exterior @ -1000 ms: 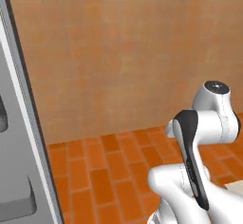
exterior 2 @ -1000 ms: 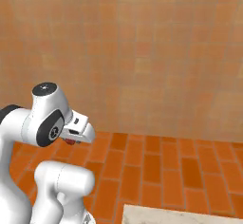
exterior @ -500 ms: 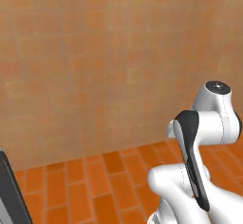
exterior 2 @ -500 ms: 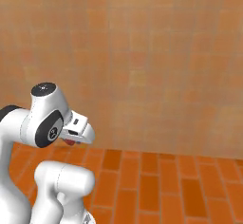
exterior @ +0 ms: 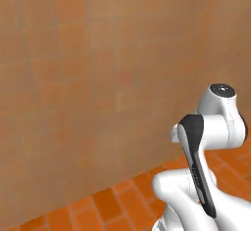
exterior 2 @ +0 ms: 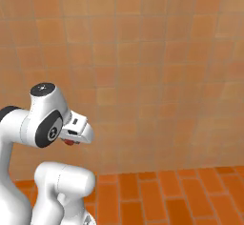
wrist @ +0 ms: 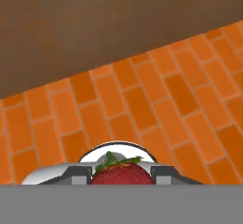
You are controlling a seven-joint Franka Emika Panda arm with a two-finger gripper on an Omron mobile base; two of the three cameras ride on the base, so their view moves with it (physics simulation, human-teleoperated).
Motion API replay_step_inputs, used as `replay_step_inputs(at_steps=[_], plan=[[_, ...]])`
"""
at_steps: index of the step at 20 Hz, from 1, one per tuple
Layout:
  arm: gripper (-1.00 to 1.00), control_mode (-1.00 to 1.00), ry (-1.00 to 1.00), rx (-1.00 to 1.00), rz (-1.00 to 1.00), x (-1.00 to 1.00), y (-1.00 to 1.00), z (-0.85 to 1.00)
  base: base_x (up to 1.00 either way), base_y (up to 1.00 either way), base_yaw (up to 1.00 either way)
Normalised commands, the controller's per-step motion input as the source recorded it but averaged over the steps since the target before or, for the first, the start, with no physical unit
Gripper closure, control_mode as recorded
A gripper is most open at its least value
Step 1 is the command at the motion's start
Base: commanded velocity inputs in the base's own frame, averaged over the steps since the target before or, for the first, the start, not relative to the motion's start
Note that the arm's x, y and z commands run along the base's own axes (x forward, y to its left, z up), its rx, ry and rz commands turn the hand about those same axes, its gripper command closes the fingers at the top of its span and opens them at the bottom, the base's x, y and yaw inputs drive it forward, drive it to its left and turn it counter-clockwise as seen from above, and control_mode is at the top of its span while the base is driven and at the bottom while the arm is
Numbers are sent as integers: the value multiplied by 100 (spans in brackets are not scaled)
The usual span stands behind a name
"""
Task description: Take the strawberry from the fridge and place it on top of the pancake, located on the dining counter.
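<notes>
My pincer [wrist: 121,176] is pressed in on the strawberry [wrist: 122,173], one dark finger [wrist: 79,173] on each side of it. In the hand view the berry sits at the bottom, right between my fingertips, bright red with a small tuft of green leaves on top. Behind it is the orange brick floor [wrist: 156,99], its tiles running on a slant, and beyond that a dull brown wall [wrist: 95,23] across the top.

In the right base view my pincer [exterior 2: 72,138] is tucked in close against my folded arm, and a small red spot of the strawberry [exterior 2: 69,142] peeks out under the white hand. My arm is drawn in tight over the base, with the round dark-capped joint up high. Past it stands an orange tiled wall [exterior 2: 157,71], and at its foot a strip of brick floor [exterior 2: 181,195].

In the left base view my arm rises at the lower right, white with a long dark strip down its side. The same tiled wall [exterior: 88,88] stands ahead, and the brick floor [exterior: 108,205] shows along the bottom. So the berry is up off the floor, carried in my grip close to my own body.
</notes>
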Motion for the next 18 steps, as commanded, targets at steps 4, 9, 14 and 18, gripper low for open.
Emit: replay_step_inputs(at_steps=[4,9,14,18], plan=[[100,100,0,0,0,0,0,0,75,-20,-69],[100,100,0,0,0,0,0,0,30,-19,-85],[100,100,0,0,0,0,0,0,19,-26,-87],[100,100,0,0,0,0,0,0,6,-19,-91]])
